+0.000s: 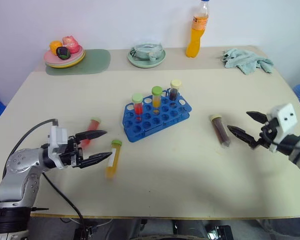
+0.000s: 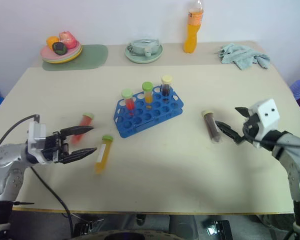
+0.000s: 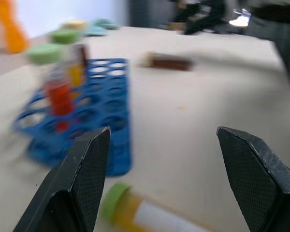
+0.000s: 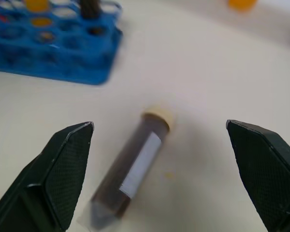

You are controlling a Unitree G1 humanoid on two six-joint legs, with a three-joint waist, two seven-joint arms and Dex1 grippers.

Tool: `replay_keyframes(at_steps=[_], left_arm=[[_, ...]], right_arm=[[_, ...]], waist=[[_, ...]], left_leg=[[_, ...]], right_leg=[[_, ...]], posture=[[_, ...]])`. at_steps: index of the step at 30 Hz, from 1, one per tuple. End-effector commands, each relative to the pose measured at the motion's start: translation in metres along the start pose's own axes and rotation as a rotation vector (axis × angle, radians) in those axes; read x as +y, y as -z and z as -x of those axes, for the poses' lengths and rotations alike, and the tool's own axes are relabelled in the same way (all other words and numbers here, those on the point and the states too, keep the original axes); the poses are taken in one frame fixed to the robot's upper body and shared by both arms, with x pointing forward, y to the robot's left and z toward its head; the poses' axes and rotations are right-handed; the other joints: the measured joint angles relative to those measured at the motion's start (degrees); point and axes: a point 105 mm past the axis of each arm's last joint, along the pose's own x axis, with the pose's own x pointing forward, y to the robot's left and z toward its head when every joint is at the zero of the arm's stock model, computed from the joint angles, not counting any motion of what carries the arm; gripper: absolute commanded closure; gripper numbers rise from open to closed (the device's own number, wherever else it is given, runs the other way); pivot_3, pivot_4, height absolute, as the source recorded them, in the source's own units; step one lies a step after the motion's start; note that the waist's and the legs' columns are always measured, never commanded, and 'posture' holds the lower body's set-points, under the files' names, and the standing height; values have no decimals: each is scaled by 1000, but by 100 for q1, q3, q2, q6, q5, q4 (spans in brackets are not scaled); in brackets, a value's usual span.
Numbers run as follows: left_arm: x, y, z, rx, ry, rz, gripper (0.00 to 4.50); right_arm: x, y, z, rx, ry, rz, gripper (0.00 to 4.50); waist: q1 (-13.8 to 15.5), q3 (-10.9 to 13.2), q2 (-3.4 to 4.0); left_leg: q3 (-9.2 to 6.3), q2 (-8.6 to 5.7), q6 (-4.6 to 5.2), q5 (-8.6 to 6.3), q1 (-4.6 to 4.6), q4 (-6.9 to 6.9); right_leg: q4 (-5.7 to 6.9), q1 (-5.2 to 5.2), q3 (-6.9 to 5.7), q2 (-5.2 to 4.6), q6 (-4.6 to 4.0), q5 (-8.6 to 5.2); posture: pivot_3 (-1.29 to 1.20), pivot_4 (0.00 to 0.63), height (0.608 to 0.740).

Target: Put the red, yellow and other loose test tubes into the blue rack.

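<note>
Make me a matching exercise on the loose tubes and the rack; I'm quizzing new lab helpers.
Things:
1. dark brown tube
2. yellow-orange tube
3. red tube
4. blue rack

Places:
a. in front of the open left gripper, lying flat
b. mid-table, three tubes standing in it
c. in front of the open right gripper
d. behind the left gripper's upper finger

Pairs: 1-c, 2-a, 3-d, 4-b

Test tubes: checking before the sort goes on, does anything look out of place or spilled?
No spill shows. Three tubes lie loose on the table: red tube, yellow tube and brown tube. Three others stand upright in the rack.
</note>
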Motion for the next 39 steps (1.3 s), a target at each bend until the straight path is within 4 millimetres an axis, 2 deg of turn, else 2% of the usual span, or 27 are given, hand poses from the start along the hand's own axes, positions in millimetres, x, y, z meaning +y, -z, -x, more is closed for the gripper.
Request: replay_keyframes(at_steps=[1, 7, 16, 21, 25, 39], left_arm=[[-4, -9, -19, 18, 134, -61, 918], [1, -13, -46, 15, 248, -95, 918], [2, -9, -66, 28, 324, 13, 918], [9, -5, -82, 41, 236, 29, 918], [6, 0, -93, 54, 204, 52, 918], [11, 6, -102, 115, 11, 113, 918]], right_arm=[[7, -27, -14, 73, -28, -82, 0], [8, -43, -29, 273, -38, -178, 0], [-4, -26, -23, 420, 3, -214, 0], [-5, -25, -27, 428, 6, -229, 0], [-5, -21, -32, 437, 5, -228, 0], [-7, -17, -44, 453, -6, -241, 0]], waist=[[-6, 2, 2], [22, 3, -2], [-13, 3, -2], [-3, 3, -2], [-3, 3, -3], [1, 3, -3]], left_leg=[[8, 4, 0, 0, -1, 0], [22, 8, 14, 3, -41, -10], [40, 6, 3, 5, -72, 22], [40, 7, 24, -5, -72, 34], [40, 7, 18, 2, -72, 41], [43, 8, 17, 4, -72, 41]], right_leg=[[1, -3, 0, -2, -2, 2], [-11, -51, -2, -7, 10, 16], [-21, -66, 1, -9, 70, 51], [-14, -68, 4, -5, 69, 71], [-14, -67, 11, -1, 69, 79], [-10, -71, 16, 1, 74, 83]], posture=[[0, 150, 740], [0, 150, 740], [0, 150, 740], [0, 150, 740], [0, 150, 740], [0, 150, 740]])
